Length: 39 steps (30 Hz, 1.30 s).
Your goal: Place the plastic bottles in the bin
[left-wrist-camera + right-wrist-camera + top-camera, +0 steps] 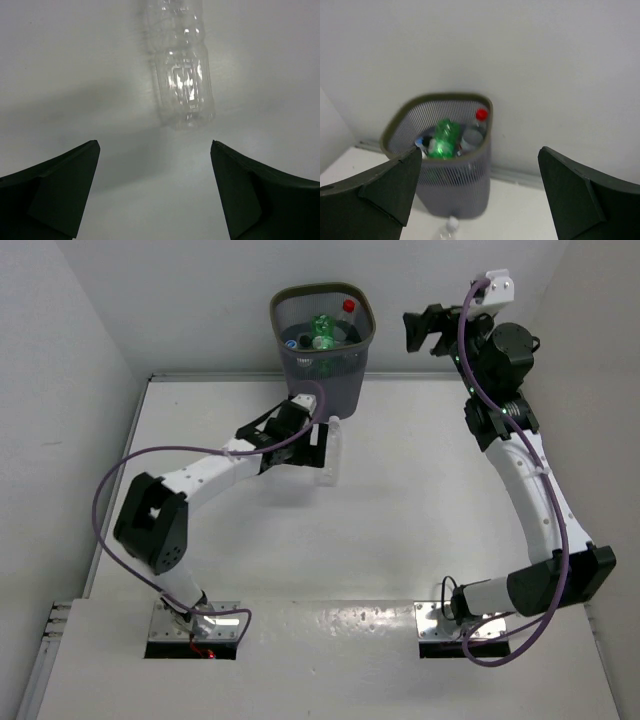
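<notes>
The bin (322, 380) at the far edge of the tabletop (420, 530) holds several bottles (320, 332). The left arm reaches low, left fingers (60, 185) wide apart and empty, a clear bottle (182, 85) just beyond their tips. The right arm is raised, right fingers (575, 190) spread and empty, facing the bin.

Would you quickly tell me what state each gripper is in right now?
Left gripper: open, holding nothing; a clear bottle lies just ahead of it.
Right gripper: open and empty, facing the bin.
</notes>
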{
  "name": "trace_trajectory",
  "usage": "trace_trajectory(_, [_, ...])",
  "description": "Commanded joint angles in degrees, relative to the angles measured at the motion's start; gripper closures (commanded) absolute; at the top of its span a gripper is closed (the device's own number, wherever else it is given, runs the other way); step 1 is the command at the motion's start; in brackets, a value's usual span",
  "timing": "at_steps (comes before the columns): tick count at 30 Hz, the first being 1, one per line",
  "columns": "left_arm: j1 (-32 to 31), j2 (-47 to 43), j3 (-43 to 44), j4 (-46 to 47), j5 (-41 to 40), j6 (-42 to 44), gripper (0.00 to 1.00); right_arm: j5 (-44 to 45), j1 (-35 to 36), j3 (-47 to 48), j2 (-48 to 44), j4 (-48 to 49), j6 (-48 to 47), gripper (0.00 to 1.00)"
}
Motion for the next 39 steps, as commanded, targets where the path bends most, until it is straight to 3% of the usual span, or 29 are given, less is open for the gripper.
trace_trajectory(1, [-2.86,5.15,8.06,4.07,-8.67,-4.91,0.0,-2.22,-2.17,-5.19,-3.09,-5.29,0.27,0.04])
trace_trajectory(9, [-6.3,19.31,18.98,4.68,-11.14,-6.23,0.0,-5.12,-8.14,-12.23,-8.37,-9.79,2.21,0.03])
trace_trajectory(20, [-6.3,27.76,20.66,5.21,-18.26,-2.54,0.0,-7.84,-10.26,-13.37,-10.04,-13.22,2.83,0.03])
trace_trajectory(22, [-6.3,27.06,19.96,6.0,-17.39,-1.41,0.12,-8.28,-10.52,-14.5,-11.0,-13.75,2.74,0.03])
trace_trajectory(23, [-6.3,26.18,18.74,6.0,-15.47,-0.7,0.25,-8.63,-10.26,-15.21,-11.62,-13.92,2.65,0.04])
trace_trajectory(27, [-6.3,20.3,15.04,7.5,-12.46,1.42,0.55,-9.07,-10.34,-17.14,-12.77,-14.45,2.47,0.05])
trace_trajectory(29, [-6.91,15.31,12.85,7.5,-8.87,2.03,0.65,-9.34,-10.34,-17.85,-13.56,-14.8,2.47,0.06])
trace_trajectory(32, [-8.23,8.45,11.44,8.55,-3.69,5.35,0.65,-9.6,-10.17,-19.25,-14.7,-15.15,2.21,0.06])
trace_trajectory(34, [-9.46,0.65,11.43,9.25,7.27,8.0,0.66,-9.52,-10.17,-21.52,-15.58,-15.24,2.12,0.06])
trace_trajectory(35, [-10.07,-1.84,12.56,9.25,18.45,11.23,0.66,-9.52,-10.25,-22.24,-16.19,-15.33,2.03,0.07])
trace_trajectory(39, [-7.2,-8.19,20.72,8.73,28.4,15.39,0.73,-8.46,-10.17,-26.11,-18.39,-14.28,2.12,0.07])
